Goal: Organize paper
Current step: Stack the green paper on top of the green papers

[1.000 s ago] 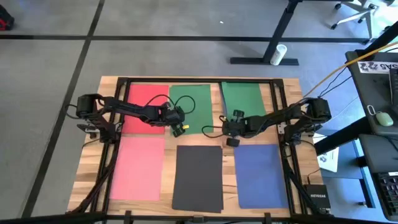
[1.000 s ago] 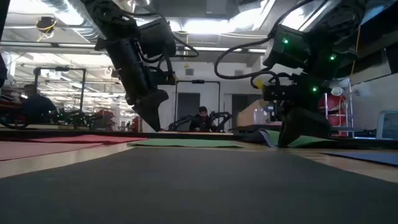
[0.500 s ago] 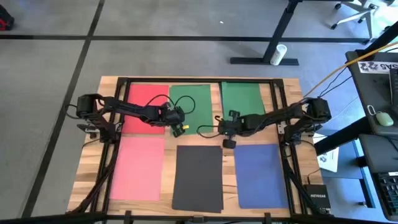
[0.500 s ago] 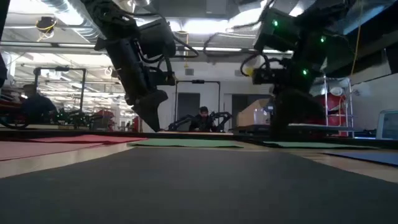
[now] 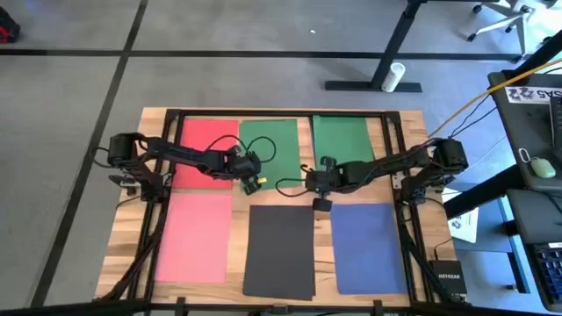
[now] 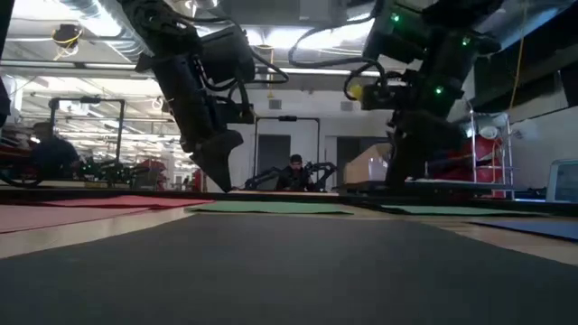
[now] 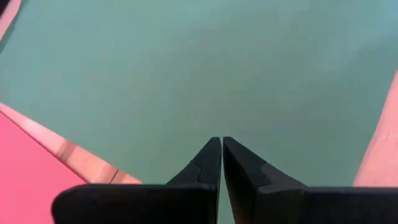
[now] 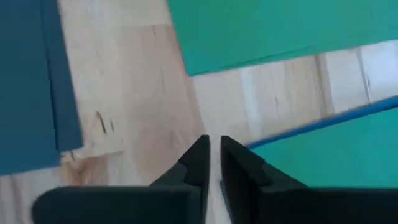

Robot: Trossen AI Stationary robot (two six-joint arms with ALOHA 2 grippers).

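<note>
Your right gripper (image 5: 320, 198), fingers pressed together and empty, hangs over bare wood of the wooden table (image 5: 323, 247) (in the gap between sheets). The nearer green paper sheet (image 5: 343, 140) lies just behind it, long axis running front to back; the blue paper sheet (image 5: 366, 246) lies just ahead. Your left gripper (image 5: 255, 182), fingers also together, waits over the other green sheet (image 5: 271, 149)

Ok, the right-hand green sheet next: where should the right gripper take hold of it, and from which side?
Probably at its near left corner, coming in low from the bare wood strip between the two green sheets. The right-hand green sheet lies flat, so only an edge offers purchase. The right gripper, fingers nearly together, hangs just past that corner, close to the dark grey sheet and the blue sheet. The left gripper waits over the other green sheet.
</note>
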